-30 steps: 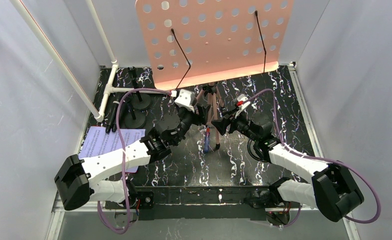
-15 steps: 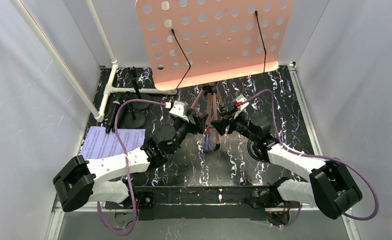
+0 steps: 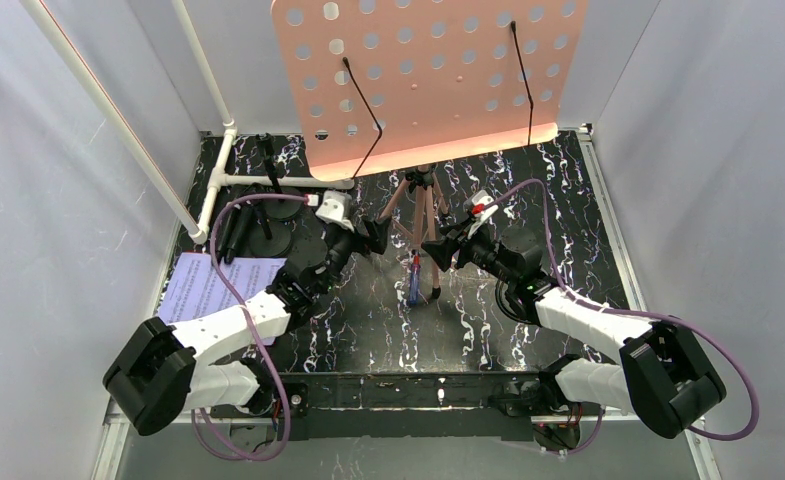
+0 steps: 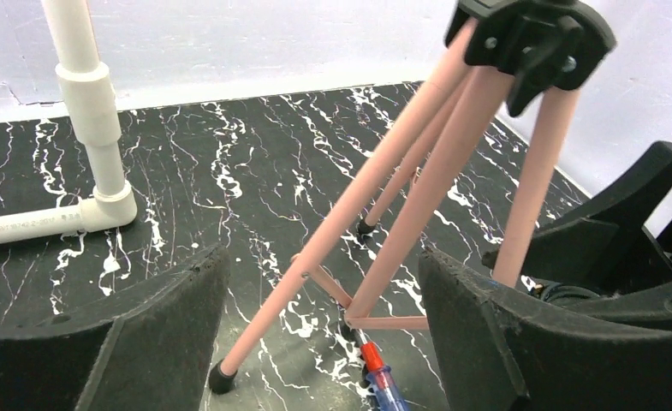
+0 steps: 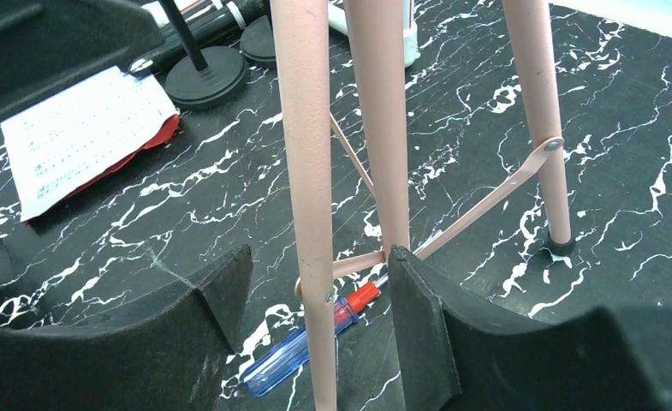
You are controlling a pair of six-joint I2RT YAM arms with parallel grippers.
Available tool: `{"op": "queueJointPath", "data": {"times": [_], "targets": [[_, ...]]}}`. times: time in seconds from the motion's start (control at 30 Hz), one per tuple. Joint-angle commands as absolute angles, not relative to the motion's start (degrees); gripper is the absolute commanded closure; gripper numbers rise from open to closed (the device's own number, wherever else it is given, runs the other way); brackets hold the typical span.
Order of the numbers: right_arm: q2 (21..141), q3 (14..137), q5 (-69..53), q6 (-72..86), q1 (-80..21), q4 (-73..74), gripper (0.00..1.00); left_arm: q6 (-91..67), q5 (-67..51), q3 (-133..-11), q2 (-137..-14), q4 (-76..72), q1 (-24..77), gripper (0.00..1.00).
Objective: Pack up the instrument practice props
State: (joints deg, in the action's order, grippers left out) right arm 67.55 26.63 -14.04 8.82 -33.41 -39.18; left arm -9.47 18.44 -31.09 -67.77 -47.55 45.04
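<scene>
The pink hole-punched rack (image 3: 428, 75) stands at the back on its tripod legs (image 3: 418, 205). My left gripper (image 3: 376, 238) is open just left of the legs; a pink leg (image 4: 332, 223) shows in the gap ahead of its fingers (image 4: 135, 342). My right gripper (image 3: 436, 250) is open at the right of the tripod. One leg (image 5: 311, 171) stands between its fingers (image 5: 452, 334) with space on both sides. Two black microphones (image 3: 253, 215) on round bases (image 5: 204, 81) stand at the left. The red and white music sheets (image 3: 213, 285) lie near them (image 5: 84, 133).
A blue and red screwdriver (image 3: 414, 278) lies on the black marbled table under the tripod (image 5: 302, 342). A white pipe frame (image 3: 218, 170) runs along the back left (image 4: 92, 111). White walls close in both sides.
My left gripper has drawn back to the left, away from the tripod, and its jaws have widened. The right gripper's jaws have narrowed a little around the leg.
</scene>
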Motion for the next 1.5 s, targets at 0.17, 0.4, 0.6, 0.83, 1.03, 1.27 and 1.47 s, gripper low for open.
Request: {"op": "queueJointPath", "data": {"times": [0.17, 0.4, 0.6, 0.83, 1.03, 1.27, 1.47], "targets": [[69.48, 29.34, -15.20, 9.23, -33.62, -44.18, 0.34, -15.42, 6.05, -35.99, -69.85, -54.25, 40.78, 0.21], [70.31, 29.44, -15.16, 9.17, -33.77, -44.53, 0.34, -14.91, 3.08, -42.00, -75.07, -58.17, 40.38, 0.21], [70.57, 29.27, -15.14, 8.96, -33.89, -44.43, 0.35, -15.48, 3.66, -44.71, -78.15, -58.84, 40.25, 0.21], [71.04, 29.18, -15.64, 9.04, -34.07, -44.54, 0.35, -16.85, 5.53, -44.80, -78.84, -61.19, 40.17, 0.21], [71.01, 29.00, -15.56, 8.97, -34.06, -44.58, 0.35, -19.84, 7.16, -44.32, -78.99, -63.95, 40.17, 0.21], [70.71, 28.92, -15.43, 8.93, -34.11, -44.41, 0.35, -23.44, 11.95, -44.12, -79.39, -63.60, 40.12, 0.26], [70.83, 28.83, -15.41, 8.86, -34.10, -44.46, 0.35, -26.25, 14.41, -42.81, -78.59, -61.68, 40.17, 0.38]]}}
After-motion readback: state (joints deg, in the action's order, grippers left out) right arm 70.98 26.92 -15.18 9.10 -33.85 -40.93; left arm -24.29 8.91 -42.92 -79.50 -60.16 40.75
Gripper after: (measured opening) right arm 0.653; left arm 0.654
